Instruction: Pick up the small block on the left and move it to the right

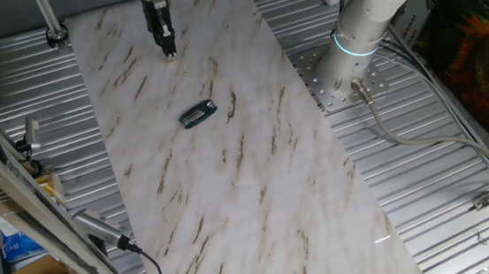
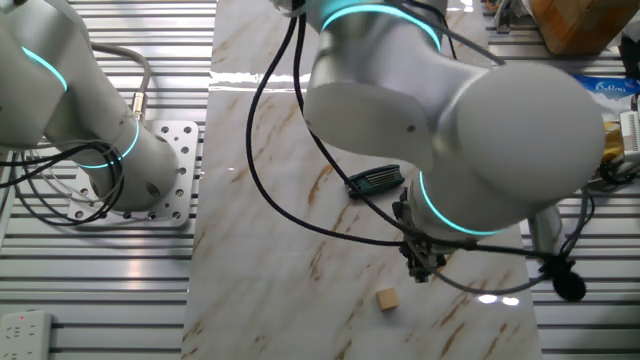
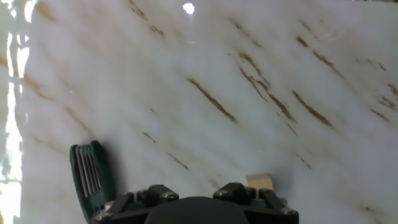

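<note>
The small block (image 2: 388, 298) is a tiny tan cube lying on the marble tabletop. It also shows in one fixed view (image 1: 171, 56) and low in the hand view (image 3: 260, 181). My gripper (image 2: 421, 270) hovers just beside and above the block, not around it. In the hand view the block lies outside my right finger (image 3: 239, 191). The fingers are about half open and hold nothing. In one fixed view the gripper (image 1: 167, 43) points down at the far left of the board.
A flat dark oblong piece with a greenish edge (image 1: 199, 113) lies mid-board, also in the other fixed view (image 2: 375, 181) and the hand view (image 3: 91, 174). The arm's base (image 1: 356, 49) stands on ribbed metal beside the marble board (image 1: 248, 199). Cables trail across the metal.
</note>
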### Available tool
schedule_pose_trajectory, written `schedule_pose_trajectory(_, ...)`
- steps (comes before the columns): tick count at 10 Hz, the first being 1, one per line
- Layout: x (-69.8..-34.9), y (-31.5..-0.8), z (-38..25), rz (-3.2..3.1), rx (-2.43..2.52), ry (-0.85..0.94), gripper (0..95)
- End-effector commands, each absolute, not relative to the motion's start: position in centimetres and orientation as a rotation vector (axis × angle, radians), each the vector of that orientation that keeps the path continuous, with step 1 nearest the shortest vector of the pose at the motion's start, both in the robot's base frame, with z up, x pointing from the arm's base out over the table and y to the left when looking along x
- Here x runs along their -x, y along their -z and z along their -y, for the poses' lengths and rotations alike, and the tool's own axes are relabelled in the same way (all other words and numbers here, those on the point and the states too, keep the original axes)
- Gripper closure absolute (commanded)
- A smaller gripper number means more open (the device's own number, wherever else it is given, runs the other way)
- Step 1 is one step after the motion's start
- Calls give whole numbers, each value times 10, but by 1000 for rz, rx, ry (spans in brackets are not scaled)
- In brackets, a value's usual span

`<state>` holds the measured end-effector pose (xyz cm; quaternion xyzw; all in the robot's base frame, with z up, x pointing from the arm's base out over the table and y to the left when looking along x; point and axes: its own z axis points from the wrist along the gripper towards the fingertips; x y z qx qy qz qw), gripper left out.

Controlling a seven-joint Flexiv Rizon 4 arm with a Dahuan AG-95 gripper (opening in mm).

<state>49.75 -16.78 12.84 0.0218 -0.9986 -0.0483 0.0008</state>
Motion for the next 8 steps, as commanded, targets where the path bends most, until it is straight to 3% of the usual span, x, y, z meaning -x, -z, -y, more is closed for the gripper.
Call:
schedule_pose_trajectory(1,-497,-129,167,3130,82,38,380)
schedule_pose_trajectory(8,-497,-125,173,3123,55,28,380)
